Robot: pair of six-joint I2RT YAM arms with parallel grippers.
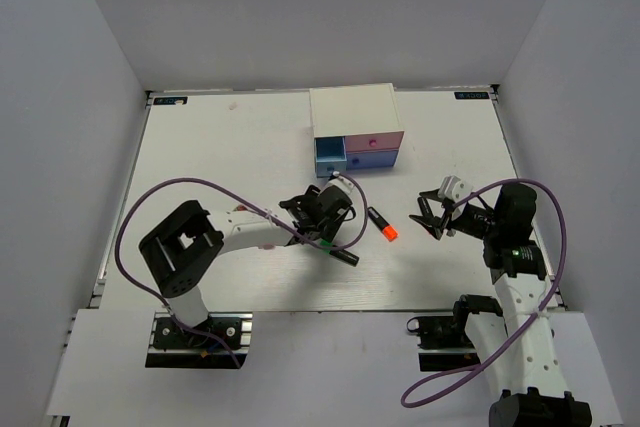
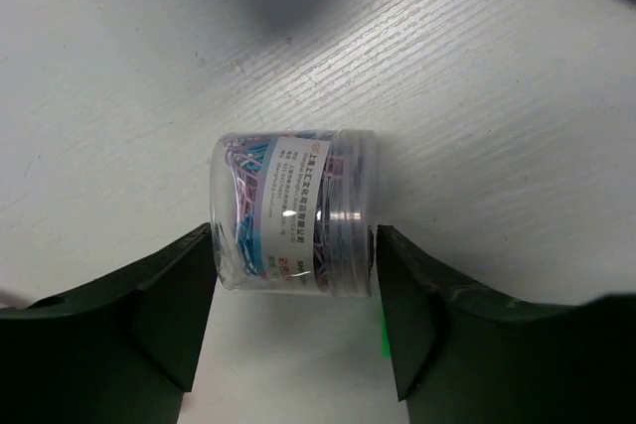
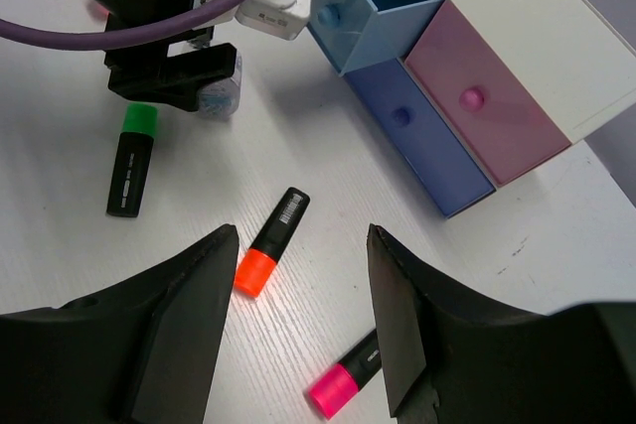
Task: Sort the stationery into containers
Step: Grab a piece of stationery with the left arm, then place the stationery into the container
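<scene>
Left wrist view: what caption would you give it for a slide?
Clear jar of coloured paper clips lying on its side between the fingers of the left gripper.

Left arm (image 1: 245, 232) reached from lower left to frame centre in the top view, left gripper (image 1: 322, 209) low, its fingers (image 2: 169, 315) pressed against both sides of a clear jar (image 2: 293, 211); right arm (image 1: 515, 247) stood bent at lower right, right gripper (image 1: 430, 217) pointing left, jaws part open.

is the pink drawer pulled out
No, the pink drawer sits flush in the white box; the light blue drawer beside it is out.
</scene>
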